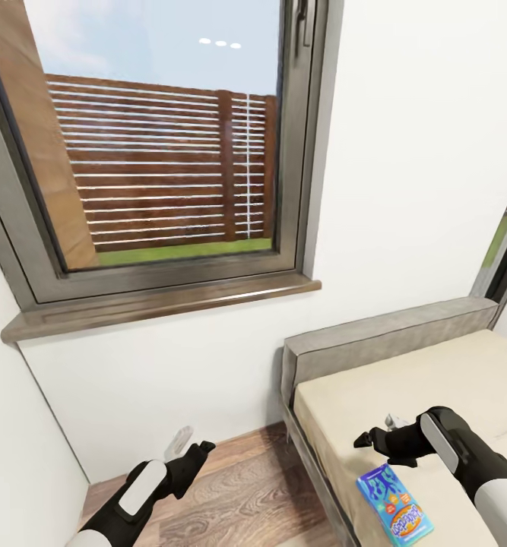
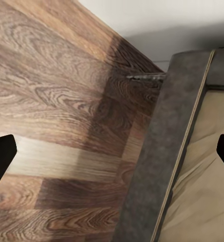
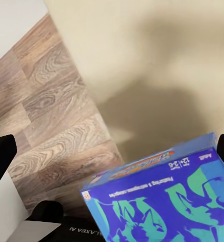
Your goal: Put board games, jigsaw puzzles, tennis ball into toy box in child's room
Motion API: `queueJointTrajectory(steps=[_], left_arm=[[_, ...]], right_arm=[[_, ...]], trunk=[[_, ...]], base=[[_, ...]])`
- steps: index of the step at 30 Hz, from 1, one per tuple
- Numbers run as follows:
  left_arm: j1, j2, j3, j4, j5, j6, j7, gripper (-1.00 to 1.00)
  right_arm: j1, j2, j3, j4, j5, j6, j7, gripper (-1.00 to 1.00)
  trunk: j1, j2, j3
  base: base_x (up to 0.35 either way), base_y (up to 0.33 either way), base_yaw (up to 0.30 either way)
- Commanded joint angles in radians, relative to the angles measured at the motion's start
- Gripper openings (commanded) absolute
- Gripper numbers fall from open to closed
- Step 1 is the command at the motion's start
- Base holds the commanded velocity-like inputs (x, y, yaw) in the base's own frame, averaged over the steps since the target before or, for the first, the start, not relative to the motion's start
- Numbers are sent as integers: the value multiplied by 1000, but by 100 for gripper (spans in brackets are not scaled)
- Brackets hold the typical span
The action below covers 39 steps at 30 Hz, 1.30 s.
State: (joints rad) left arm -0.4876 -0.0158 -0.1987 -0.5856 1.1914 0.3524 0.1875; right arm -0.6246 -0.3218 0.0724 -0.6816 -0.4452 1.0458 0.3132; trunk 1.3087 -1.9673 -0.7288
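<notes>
With our right gripper (image 1: 375,439) open over the bed (image 1: 466,380), we should lower squarely onto the blue board game (image 1: 394,505) before closing.

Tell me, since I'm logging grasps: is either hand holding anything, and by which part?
Nothing is held. The right hand hovers open above the blue board game lying on the bed; the left hand is open over the floor.

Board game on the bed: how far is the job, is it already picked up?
Not yet. The blue board game lies flat on the bed near its edge. The right gripper hovers open above it, gripping nothing. The left gripper is open over the wood floor. Nothing looks done here; grasping and carrying remain.
</notes>
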Motion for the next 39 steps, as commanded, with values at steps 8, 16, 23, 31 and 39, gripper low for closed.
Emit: queueJointTrajectory(steps=[8, 16, 23, 31, 39], left_arm=[[0, 0, -5, -2, 11, 0, 8, 100], [1, -2, -6, -2, 10, 0, 8, 100], [1, -4, -7, -2, 10, 0, 8, 100], [3, -5, -9, -2, 8, 0, 7, 100], [4, -6, -10, -2, 7, -2, 8, 100]], right_arm=[[0, -2, 3, 0, 10, 1, 10, 100], [-1, -2, 3, -1, 10, 1, 10, 100], [-1, -2, 3, 0, 10, 1, 9, 100], [-1, -2, 3, 0, 10, 1, 9, 100], [-1, -2, 3, 0, 10, 1, 9, 100]], trunk=[[0, -1, -1], [0, -1, -1], [0, -1, -1], [0, -1, -1], [0, -1, -1]], base=[[0, 0, 70], [0, 0, 21], [0, 0, 8], [0, 0, 3], [0, 0, 0]])
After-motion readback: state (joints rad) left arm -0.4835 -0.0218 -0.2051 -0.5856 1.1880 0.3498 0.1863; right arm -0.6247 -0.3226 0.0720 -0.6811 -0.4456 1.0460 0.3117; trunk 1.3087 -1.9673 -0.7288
